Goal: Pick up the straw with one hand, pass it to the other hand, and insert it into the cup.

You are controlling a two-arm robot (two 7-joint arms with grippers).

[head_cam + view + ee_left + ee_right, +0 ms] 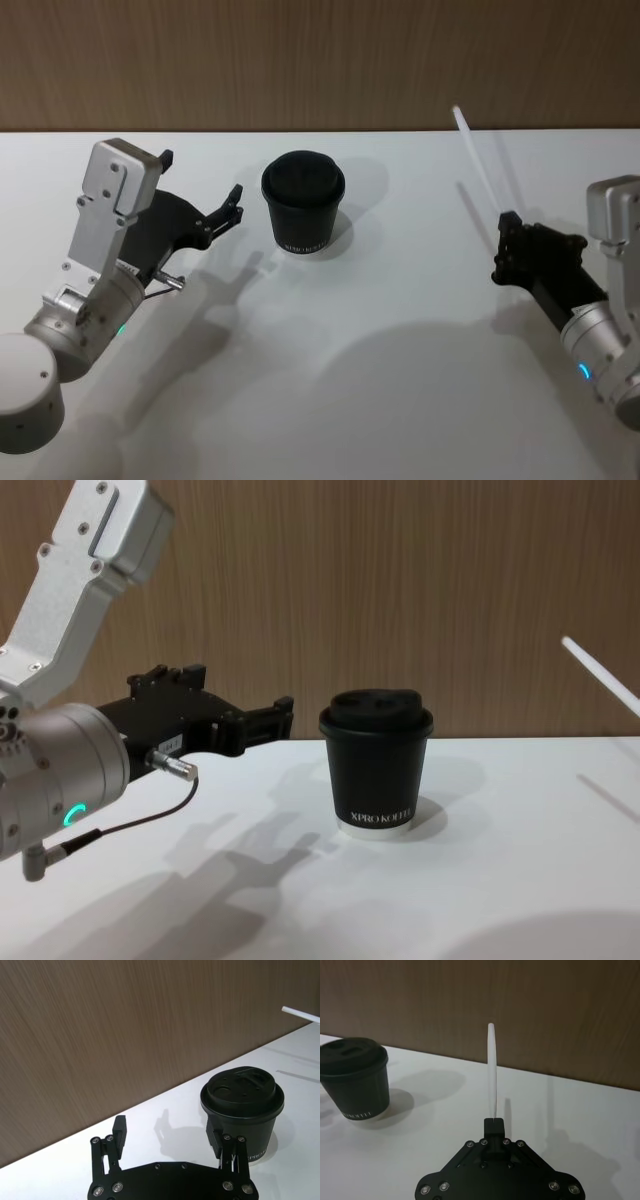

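Note:
The white straw (480,160) is held above the table at the right, its free end tilted up and toward the back wall. My right gripper (510,232) is shut on its lower end; the straw (492,1070) rises straight out from between the fingers. The black lidded cup (303,203) stands upright at the table's middle rear, lettered on its side (378,818). My left gripper (203,178) hovers open just left of the cup with nothing between its fingers (120,1130). The cup (242,1110) stands beyond one fingertip. The straw's tip (600,675) enters at the right edge.
The white table (380,380) stretches wide in front of the cup. A wooden wall (320,60) runs along its back edge. A thin dark cable (130,825) hangs from the left wrist.

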